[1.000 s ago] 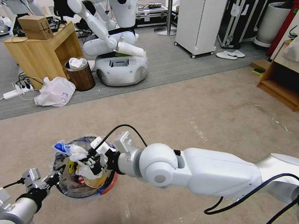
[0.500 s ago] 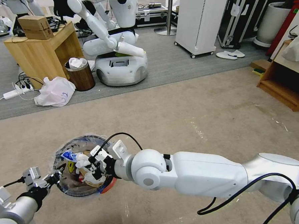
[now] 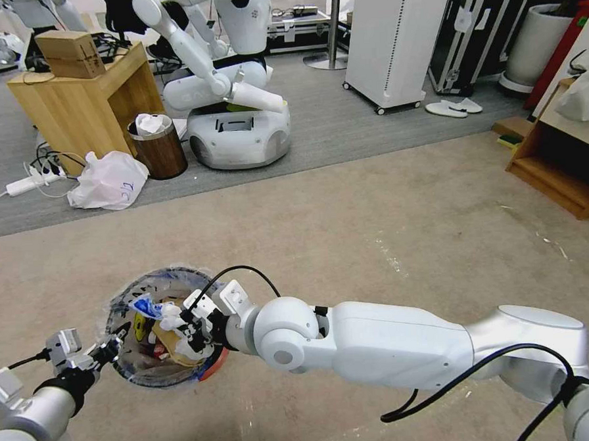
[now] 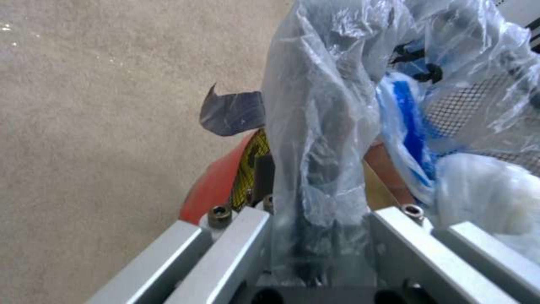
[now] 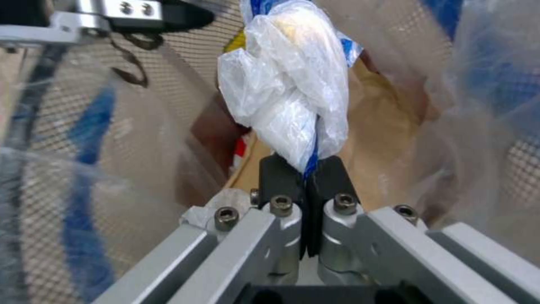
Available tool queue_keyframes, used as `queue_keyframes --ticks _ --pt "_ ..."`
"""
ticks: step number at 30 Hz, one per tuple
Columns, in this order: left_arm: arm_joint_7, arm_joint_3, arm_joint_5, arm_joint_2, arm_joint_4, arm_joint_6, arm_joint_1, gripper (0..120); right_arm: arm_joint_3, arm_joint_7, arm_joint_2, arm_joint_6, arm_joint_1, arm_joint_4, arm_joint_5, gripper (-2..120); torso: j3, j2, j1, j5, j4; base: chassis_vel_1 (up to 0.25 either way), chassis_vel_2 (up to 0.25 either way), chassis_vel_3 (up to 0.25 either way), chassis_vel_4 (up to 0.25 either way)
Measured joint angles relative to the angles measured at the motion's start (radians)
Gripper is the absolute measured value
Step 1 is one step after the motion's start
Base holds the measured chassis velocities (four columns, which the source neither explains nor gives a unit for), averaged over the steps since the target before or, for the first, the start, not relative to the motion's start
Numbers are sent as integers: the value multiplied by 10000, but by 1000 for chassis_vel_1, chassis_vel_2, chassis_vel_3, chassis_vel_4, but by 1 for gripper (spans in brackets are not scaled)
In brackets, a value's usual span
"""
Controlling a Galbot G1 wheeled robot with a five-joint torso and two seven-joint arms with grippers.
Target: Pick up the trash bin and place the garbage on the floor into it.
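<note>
Right arm: stretched low from the right across the floor (image 3: pixel 386 202), wrist dipped into the mouth of the trash bin (image 3: pixel 213 368). Right gripper (image 5: pixel 305 169): fingers clenched on a crumpled white wrapper with blue print (image 5: pixel 292 90), held inside the bin above a tan paper bag (image 5: pixel 371 126). Left arm: entering from the lower left corner. Left gripper (image 3: pixel 113 346): clamped on the bin's near rim and clear liner (image 4: pixel 320 126). Bin position: on the beige carpet, lower left.

The floor (image 3: pixel 388 242) is seen from above by the head view; the bin (image 3: pixel 213 369) is viewed close up by both wrist views, shared with it
</note>
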Motion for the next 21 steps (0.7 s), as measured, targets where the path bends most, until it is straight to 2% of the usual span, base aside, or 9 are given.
queue_keyframes --ticks 3,5,6,11,14,15,16,18,21 --pt "23 -2 10 -1 35 0 16 1 30 -11 43 0 -18 -131 -54 4 0 0 0 0 0 0 0 0 0" --pt "41 4 31 -29 70 0 12 1 59 -18 120 19 -26 -253 -125 13 0 0 0 0 0 0 0 0 0" --pt "41 4 31 -29 70 0 12 1 59 -18 120 19 -26 -253 -125 13 0 0 0 0 0 0 0 0 0" --pt "111 15 74 -35 159 0 -8 1 114 -29 199 50 -30 -334 -169 36 0 0 -1 0 0 0 0 0 0" --pt "121 15 82 -33 187 0 -16 1 117 -39 198 50 -27 -320 -169 41 0 0 0 0 0 0 0 0 0" --pt "130 18 97 -34 217 0 -26 1 125 -47 196 51 -21 -310 -169 48 0 0 0 0 0 0 0 0 0" --pt "130 18 97 -34 217 0 -26 1 125 -47 196 51 -21 -310 -169 48 0 0 0 0 0 0 0 0 0" --pt "140 58 151 -62 293 0 -75 1 144 -51 197 51 -15 -270 -167 61 0 0 0 0 0 0 0 0 0" --pt "145 73 170 -62 335 0 -106 1 150 -51 194 51 -10 -211 -161 70 0 0 0 0 0 0 0 0 0"
